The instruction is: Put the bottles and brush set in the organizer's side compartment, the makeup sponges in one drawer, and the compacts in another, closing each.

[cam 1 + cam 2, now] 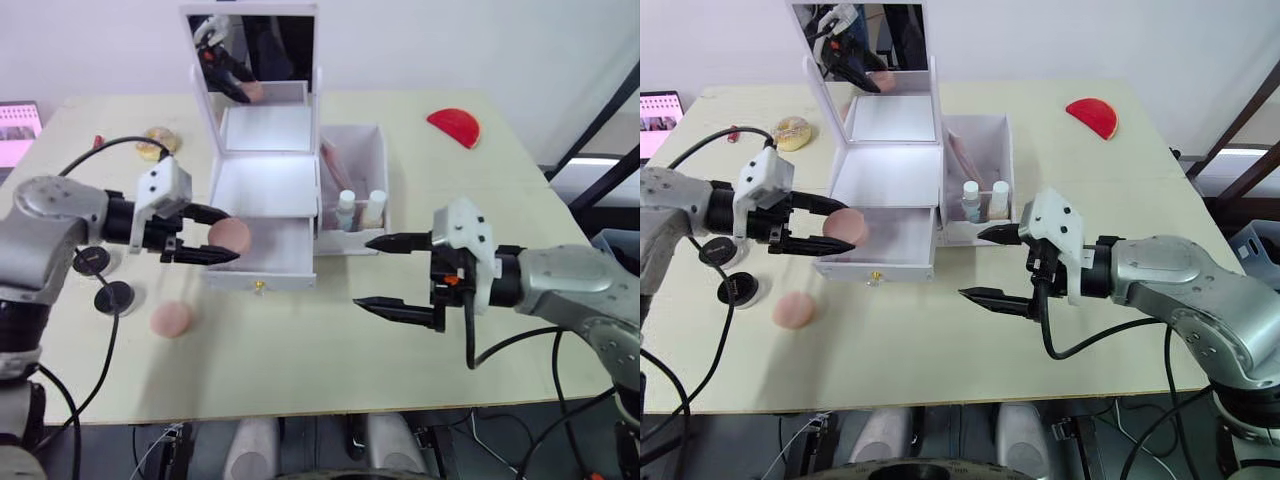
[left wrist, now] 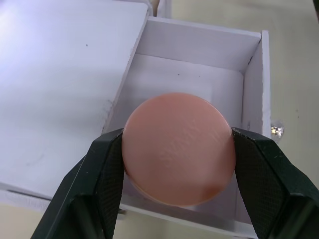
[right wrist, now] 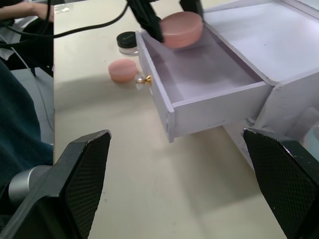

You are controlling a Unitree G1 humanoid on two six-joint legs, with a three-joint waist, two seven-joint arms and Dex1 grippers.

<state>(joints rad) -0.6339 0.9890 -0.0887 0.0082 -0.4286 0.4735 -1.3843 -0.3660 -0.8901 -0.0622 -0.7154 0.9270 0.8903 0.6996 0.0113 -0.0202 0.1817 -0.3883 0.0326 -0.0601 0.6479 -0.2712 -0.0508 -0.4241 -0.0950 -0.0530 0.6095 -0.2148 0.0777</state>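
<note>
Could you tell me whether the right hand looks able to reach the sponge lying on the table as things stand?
Probably not easily. That sponge lies on the robot's left, closer in than the open drawer, and the left hand, shut on another sponge, hangs over that drawer. The open right hand is on the organizer's other side.

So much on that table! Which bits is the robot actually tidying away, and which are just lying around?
Part of the job:
- white organizer with its open drawer
- pink sponge held in the left claw
- second pink sponge on the table
- two bottles in the side compartment
- black compacts

Just lying about:
- red half-round thing
- yellowish ring-shaped thing
- screen at the table's edge
</note>
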